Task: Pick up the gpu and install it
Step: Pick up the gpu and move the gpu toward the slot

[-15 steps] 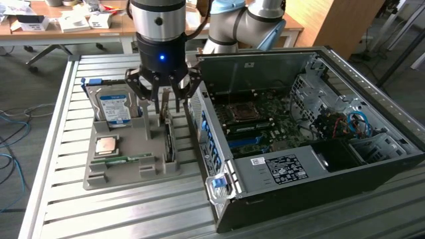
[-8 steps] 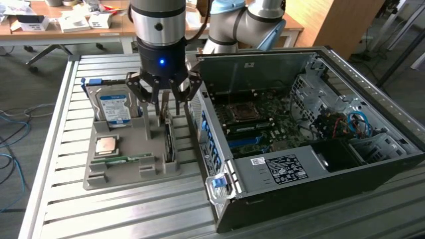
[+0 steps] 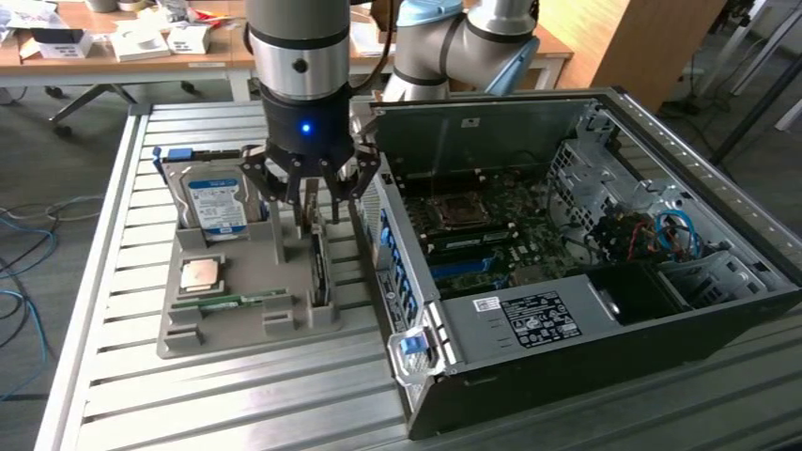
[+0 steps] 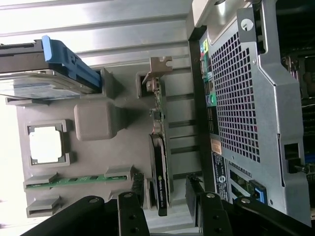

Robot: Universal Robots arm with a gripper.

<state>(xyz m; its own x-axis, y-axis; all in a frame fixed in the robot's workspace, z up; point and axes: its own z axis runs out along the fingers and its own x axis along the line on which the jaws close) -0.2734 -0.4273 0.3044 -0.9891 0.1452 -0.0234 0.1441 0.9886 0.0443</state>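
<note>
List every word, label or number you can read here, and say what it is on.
No text reads clearly.
Blue-white label on the hard drive: too blurred.
White label on the power supply: print too small.
White print on the gpu: too blurred.
Stickers on the computer case: too blurred.

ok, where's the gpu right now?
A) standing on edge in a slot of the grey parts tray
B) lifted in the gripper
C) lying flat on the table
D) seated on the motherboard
A: the gpu stands on edge in a slot of the grey parts tray, with the open gripper over it and not closed on it.
</note>
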